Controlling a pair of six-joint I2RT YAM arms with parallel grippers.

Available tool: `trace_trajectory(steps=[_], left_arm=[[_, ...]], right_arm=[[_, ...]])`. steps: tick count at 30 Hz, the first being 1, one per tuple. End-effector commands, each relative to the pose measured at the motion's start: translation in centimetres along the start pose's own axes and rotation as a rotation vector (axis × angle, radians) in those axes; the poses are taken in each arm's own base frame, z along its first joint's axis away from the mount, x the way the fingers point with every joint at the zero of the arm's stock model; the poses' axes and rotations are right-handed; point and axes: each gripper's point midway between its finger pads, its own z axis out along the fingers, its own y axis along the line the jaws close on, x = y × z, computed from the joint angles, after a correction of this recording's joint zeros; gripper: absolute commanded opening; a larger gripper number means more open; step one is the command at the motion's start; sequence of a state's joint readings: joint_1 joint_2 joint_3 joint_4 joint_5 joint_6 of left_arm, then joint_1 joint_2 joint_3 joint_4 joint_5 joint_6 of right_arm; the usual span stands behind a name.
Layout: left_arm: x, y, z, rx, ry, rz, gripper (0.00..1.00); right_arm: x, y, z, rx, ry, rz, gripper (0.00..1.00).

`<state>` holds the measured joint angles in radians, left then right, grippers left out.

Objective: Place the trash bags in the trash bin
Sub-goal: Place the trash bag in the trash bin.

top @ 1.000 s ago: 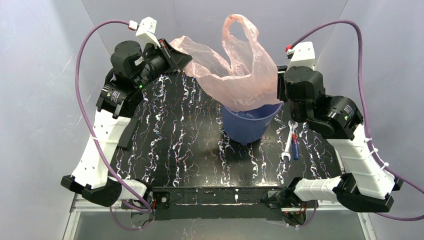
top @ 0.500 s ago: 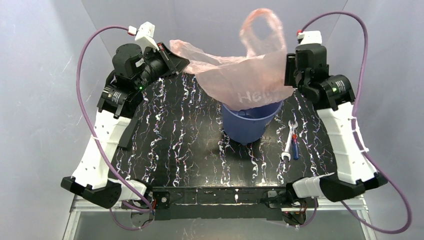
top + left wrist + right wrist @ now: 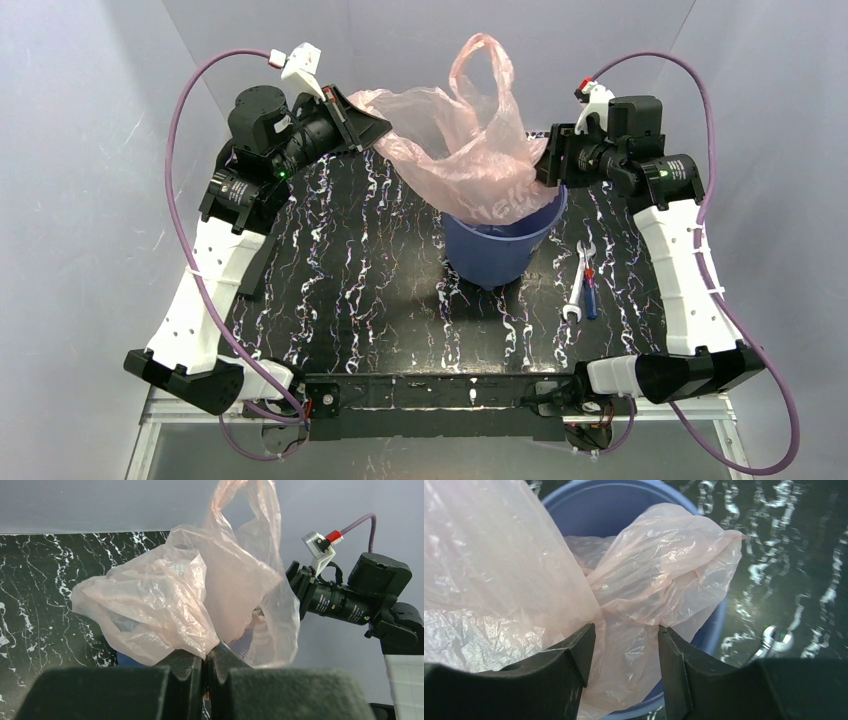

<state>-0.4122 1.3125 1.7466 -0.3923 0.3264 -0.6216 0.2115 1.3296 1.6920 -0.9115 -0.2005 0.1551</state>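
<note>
Likely risk: the left gripper [image 3: 205, 656] holds only a thin pinch of film, up and to the left of the bin [image 3: 497, 250]. If it lets go there, the light bag [image 3: 470, 150] could billow or slide out onto the table [image 3: 350, 270] instead of dropping in. A sideways tug by either arm could also tip the bin, since film is draped over its rim.

The left gripper is clamped tight on a gathered corner of the bag, with its fingertips pressed together and no gap between them. The pale pink bag balloons outward from that pinch.

The right gripper [image 3: 624, 630] has its jaws parted, with a clear gap. A fold of bag runs through that gap, and more film lies against the outside of one finger. It appears to be pressing or guiding the film rather than gripping it.

Just past those fingers, the lower part of the bag is bunched inside the blue bin's mouth. Most of the bag is above the rim, stretched between the two arms, with one handle loop standing upright. A wrench [image 3: 578, 285] lies on the table just right of the bin.
</note>
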Motion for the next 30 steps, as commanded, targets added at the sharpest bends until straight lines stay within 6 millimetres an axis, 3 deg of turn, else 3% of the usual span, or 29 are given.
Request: trace_trajectory(steps=[1,5,9,12,15,19,24,30], left_arm=[[-0.4,-2.1,-1.1,0.093,-0.006,0.016,0.00],[-0.2,-2.9,-0.9,0.138,0.014,-0.002,0.00],[-0.1,-3.6,-0.9,0.177,0.029,-0.012,0.00],[0.4,-3.8,-0.8,0.195,0.045,-0.018,0.00],[1.0,-3.9,-0.6,0.222,0.065,-0.028,0.00],[1.9,-3.3,-0.1,0.222,0.090,-0.052,0.00],[2.1,-3.4,0.8,0.238,0.096,-0.068,0.00],[2.2,-4.1,2.6,0.265,0.117,-0.074,0.00]], right_arm=[[-1.4,5.0,-1.7,-0.263,-0.064,-0.007,0.57],[0.1,4.7,-0.3,-0.271,-0.001,0.024,0.58],[3.0,1.9,1.8,-0.142,0.096,0.031,0.60],[4.5,2.3,3.1,-0.165,0.159,0.016,0.61],[4.9,3.2,4.0,-0.158,0.174,-0.041,0.68],[3.2,2.9,3.6,-0.092,0.130,-0.092,0.81],[-1.6,2.6,0.1,-0.008,-0.086,-0.095,0.92],[-2.2,-0.1,-1.3,0.167,-0.111,-0.044,0.95]])
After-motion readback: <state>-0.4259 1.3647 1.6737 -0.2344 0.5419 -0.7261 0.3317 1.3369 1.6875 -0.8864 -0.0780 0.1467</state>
